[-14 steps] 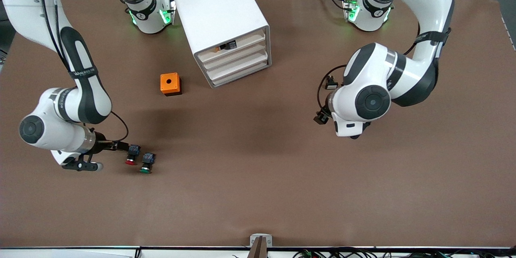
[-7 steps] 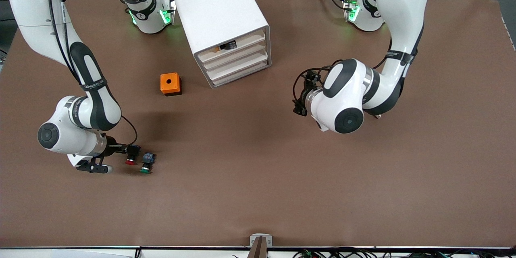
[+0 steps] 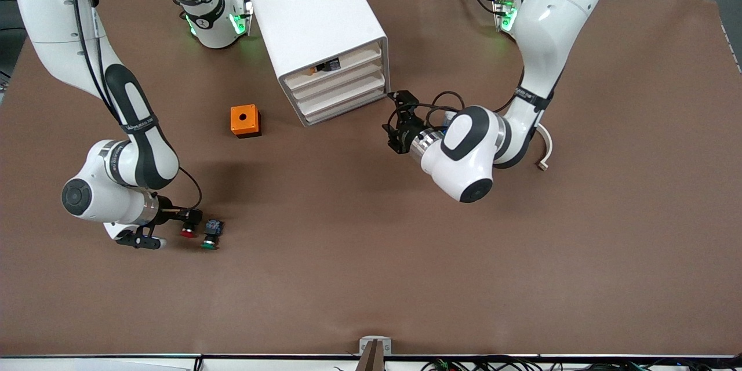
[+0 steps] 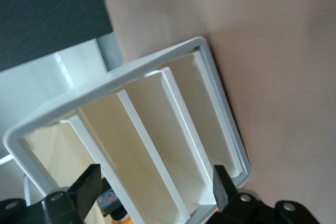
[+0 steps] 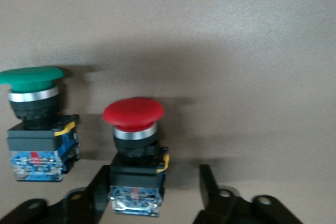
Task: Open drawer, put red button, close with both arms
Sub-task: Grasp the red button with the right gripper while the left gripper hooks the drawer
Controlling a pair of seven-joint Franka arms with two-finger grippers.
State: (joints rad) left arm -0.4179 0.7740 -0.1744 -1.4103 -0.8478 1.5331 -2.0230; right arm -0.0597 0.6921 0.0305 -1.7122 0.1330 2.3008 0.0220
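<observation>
The red button (image 3: 188, 232) lies on the brown table (image 3: 371, 278) toward the right arm's end, much nearer the front camera than the white cabinet (image 3: 316, 35). Beside it lies the green button (image 3: 210, 242), a twin switch with a green cap. The right gripper (image 3: 186, 221) is low over the red button. In the right wrist view the red button (image 5: 134, 150) sits with its black-and-blue body between the spread fingers (image 5: 207, 187); the jaws stand wider than the body, and contact cannot be made out. The green button (image 5: 34, 124) rests just outside one finger.

An orange box (image 3: 245, 120) with a round hole stands on the table between the buttons and the cabinet, near the cabinet's front corner.

The drawer (image 3: 336, 80), second from the cabinet's top, is shut, flush with the drawers below it. The topmost slot shows a black-and-orange item (image 3: 327, 65).

The left gripper (image 3: 399, 122) hovers just beside the cabinet's front, toward the left arm's end. In the left wrist view its fingers (image 4: 86, 184) stand wide apart, holding nothing, with the cabinet (image 4: 157, 124) framed between them.
</observation>
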